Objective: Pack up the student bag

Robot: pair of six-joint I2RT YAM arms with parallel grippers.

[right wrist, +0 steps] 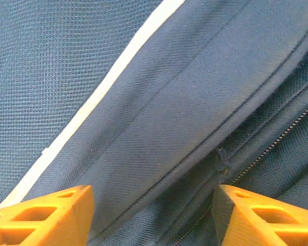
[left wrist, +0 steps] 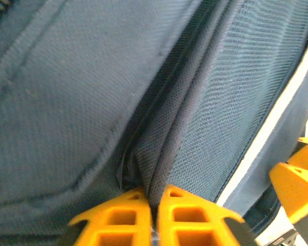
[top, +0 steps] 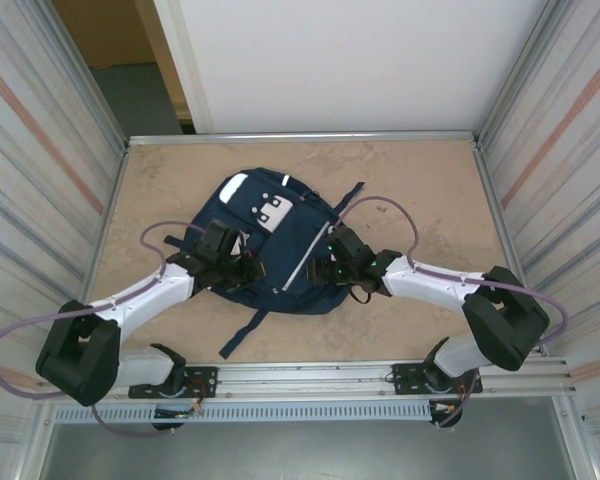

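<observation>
So this one's barely started, I'd say. The student bag [top: 270, 245] is lying flat in the middle of the table [top: 430, 190], front side up with its white patches toward the far end and a strap [top: 242, 333] trailing toward the near edge. Both arms reach in over it, one from each side. Going by how flat and closed it looks from above, my guess is the step in hand is getting it open. The actual packing and closing up would all be left to do. The left hand [left wrist: 155, 197] is clenched on the bag. Its two orange fingers are pressed together with a fold [left wrist: 164, 148] of the navy fabric pinched up between them, right next to a seam. The right hand [right wrist: 154, 200] is released, fingers well apart, hovering close over the fabric without grasping anything that I can make out. The views really complement each other here. The top camera gives you the whole layout, but the hands are just dark lumps on the bag and you can't tell what they're doing. The left wrist camera is what shows the pinch. The right wrist camera shows a zipper [right wrist: 267, 151] running diagonally, looking shut, plus a thin white stripe [right wrist: 102, 97] on the fabric. You can't read the zipper from overhead.
</observation>
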